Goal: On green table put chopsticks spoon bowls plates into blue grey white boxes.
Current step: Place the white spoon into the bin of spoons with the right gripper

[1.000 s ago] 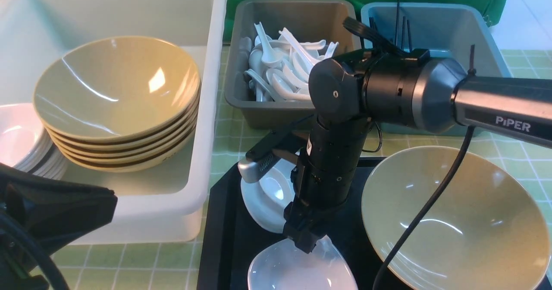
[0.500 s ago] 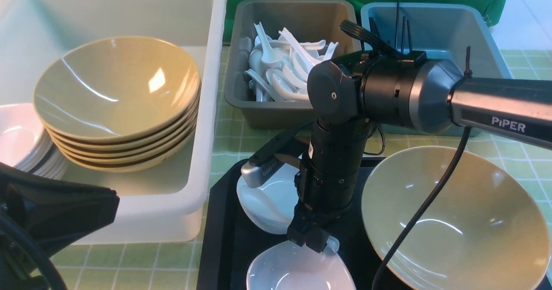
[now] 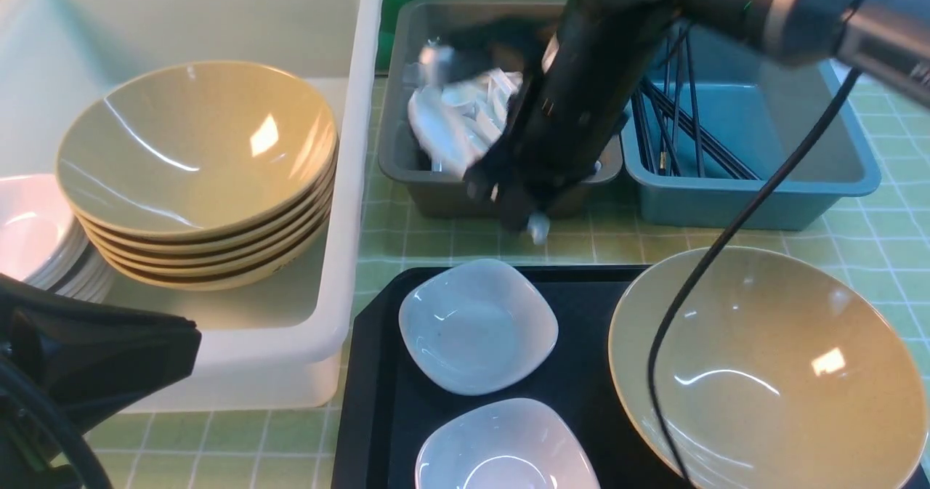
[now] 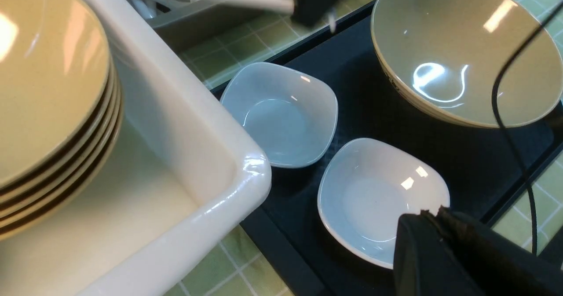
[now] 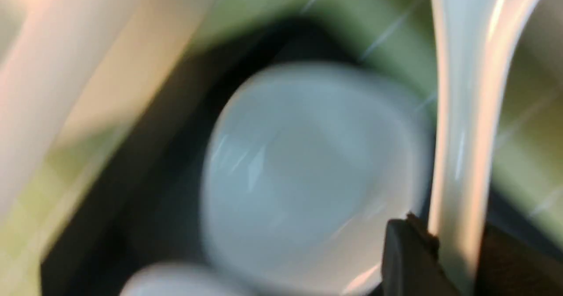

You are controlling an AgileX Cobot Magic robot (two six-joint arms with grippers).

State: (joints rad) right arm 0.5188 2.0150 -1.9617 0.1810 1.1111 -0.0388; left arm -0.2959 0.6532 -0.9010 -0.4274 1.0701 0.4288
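My right gripper (image 3: pixel 517 209) hangs over the green table (image 3: pixel 407 245), at the front edge of the grey box (image 3: pixel 436 195), shut on a white spoon (image 5: pixel 457 133) by its handle. The image there is blurred by motion. More spoons lie in the grey box. Two white plates (image 3: pixel 477 325) (image 3: pixel 506 449) and a tan bowl (image 3: pixel 763 365) sit on the black tray (image 3: pixel 581 373). Chopsticks (image 3: pixel 683 133) lie in the blue box (image 3: pixel 799 184). The white box (image 3: pixel 349 220) holds a stack of bowls (image 3: pixel 196 162) and stacked plates (image 3: pixel 29 235). My left gripper (image 4: pixel 433 212) is shut and empty in front of the white box.
The right arm's black cable (image 3: pixel 726 242) hangs across the tan bowl on the tray. The left arm's dark body (image 3: pixel 80 358) fills the front view's lower left corner, in front of the white box. A green cloth backs the boxes.
The right gripper shut on the spoon that lay in the farther plate, lifted it off the tray and swung back toward the grey box. The left arm stayed still.
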